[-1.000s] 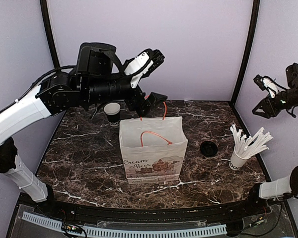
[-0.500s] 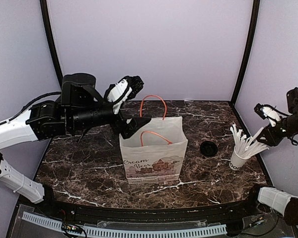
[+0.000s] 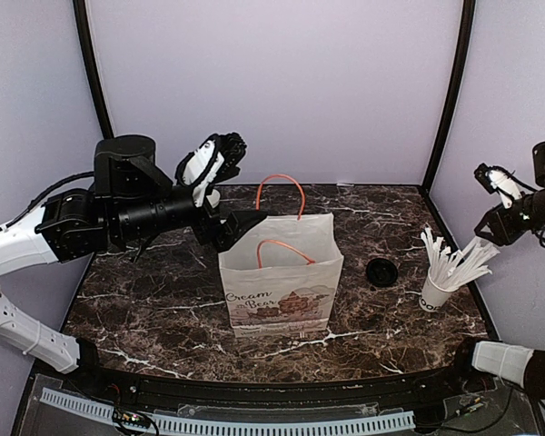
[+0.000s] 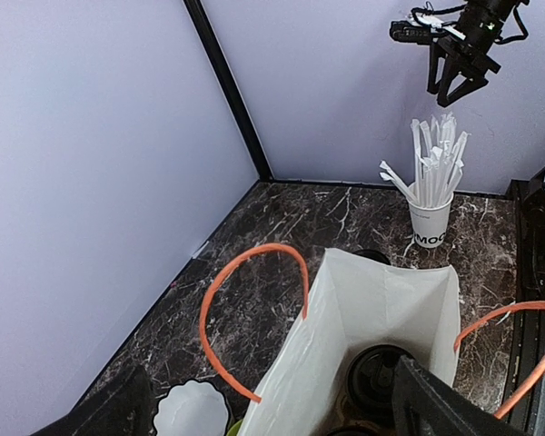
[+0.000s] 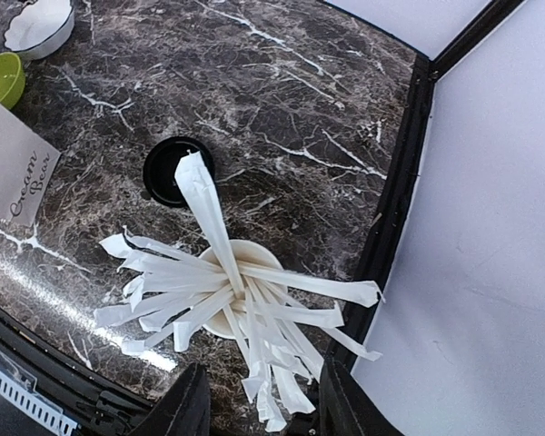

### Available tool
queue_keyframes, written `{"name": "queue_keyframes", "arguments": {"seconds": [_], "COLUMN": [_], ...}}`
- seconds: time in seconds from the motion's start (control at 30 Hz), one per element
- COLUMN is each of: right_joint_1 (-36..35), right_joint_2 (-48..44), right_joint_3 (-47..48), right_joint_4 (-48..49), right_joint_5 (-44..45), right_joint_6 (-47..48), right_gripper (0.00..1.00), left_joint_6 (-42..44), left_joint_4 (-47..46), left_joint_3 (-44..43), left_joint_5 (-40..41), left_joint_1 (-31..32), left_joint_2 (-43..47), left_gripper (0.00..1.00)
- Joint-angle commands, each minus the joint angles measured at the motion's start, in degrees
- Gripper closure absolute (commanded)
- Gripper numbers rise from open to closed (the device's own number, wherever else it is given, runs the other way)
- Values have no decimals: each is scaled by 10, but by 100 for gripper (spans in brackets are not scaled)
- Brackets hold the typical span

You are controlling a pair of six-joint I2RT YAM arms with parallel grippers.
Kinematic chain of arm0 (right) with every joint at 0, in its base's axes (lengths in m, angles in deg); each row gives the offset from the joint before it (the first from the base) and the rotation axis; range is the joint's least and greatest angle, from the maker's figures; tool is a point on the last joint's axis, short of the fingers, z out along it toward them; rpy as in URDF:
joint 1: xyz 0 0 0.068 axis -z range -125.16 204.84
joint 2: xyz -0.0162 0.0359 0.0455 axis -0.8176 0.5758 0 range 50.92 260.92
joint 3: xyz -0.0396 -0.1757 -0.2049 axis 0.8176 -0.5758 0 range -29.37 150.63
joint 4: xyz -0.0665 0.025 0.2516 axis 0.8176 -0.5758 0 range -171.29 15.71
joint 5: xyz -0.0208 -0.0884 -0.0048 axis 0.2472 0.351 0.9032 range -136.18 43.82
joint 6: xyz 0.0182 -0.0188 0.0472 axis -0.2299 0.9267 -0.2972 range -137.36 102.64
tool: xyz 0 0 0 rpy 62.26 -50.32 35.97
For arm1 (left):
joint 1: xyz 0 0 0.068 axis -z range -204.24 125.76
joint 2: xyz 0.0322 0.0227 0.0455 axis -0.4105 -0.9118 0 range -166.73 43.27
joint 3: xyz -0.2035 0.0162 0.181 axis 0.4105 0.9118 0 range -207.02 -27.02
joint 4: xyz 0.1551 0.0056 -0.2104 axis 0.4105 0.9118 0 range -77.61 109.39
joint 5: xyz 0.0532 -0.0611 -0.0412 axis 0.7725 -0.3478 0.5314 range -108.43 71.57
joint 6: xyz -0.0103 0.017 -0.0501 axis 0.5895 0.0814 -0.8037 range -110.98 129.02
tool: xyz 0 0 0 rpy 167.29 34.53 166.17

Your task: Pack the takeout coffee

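takeout coffee (image 4: 374, 374) sits lidded inside the paper bag (image 3: 282, 272), so i judge packing nearly done; left gripper (image 3: 245, 182) hangs released, right gripper (image 4: 456, 86) parted, empty.

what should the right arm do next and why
Probably lower the right gripper onto one wrapped stick in the white cup: it hangs open and empty right above them, and a black-lidded cup looks already inside the bag.
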Motion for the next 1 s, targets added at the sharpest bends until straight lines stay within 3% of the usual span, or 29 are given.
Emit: {"name": "queue_keyframes", "arguments": {"seconds": [0.0, 0.33, 0.63, 0.8, 0.97], "right_joint_1": [2, 2, 1, 1, 2], "right_joint_2": [-6, -28, -12, -11, -9], "right_joint_3": [-8, -78, -80, -64, -22], "right_joint_4": [3, 3, 3, 4, 4], "right_joint_5": [35, 13, 4, 1, -13], "right_joint_6": [-18, -7, -10, -15, -20], "right_gripper": [58, 59, 81, 99, 100], "left_joint_6": [-4, 13, 5, 3, 3], "left_joint_4": [-18, -6, 0, 1, 4], "left_joint_3": [12, 12, 14, 14, 11], "left_joint_5": [-3, 17, 19, 19, 16], "left_joint_1": [-2, -2, -2, -2, -2], "left_joint_2": [22, 21, 20, 19, 16], "left_gripper": [6, 5, 5, 5, 5]}}
